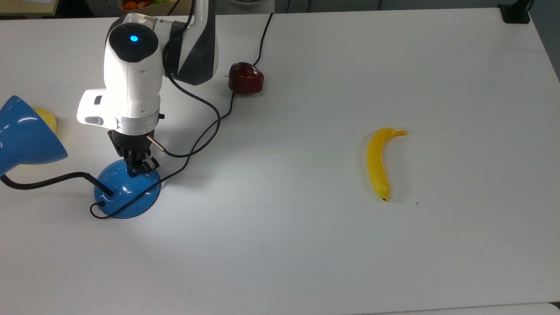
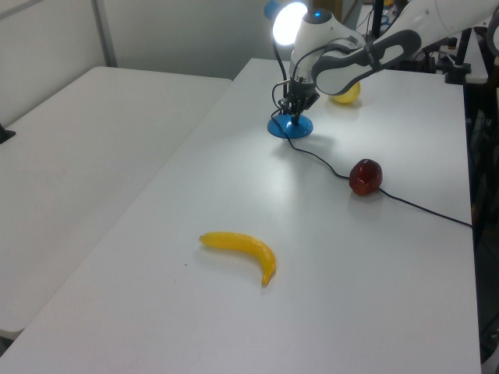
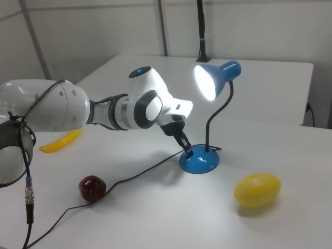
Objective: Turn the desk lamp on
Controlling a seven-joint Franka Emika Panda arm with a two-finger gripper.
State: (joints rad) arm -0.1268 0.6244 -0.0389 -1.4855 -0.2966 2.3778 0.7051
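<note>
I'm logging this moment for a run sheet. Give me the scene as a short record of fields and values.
lamp: blue desk lamp, lit, shade glowing in the right view
lamp base: round blue base on the white table
gripper: gripper pointing down, tip on the base's top
cord: black cord runs from the base past the apple
apple: dark red apple, beside the cord
banana: banana, lying alone toward the top view's right
lemon: yellow lemon, near the base in the right view
</note>
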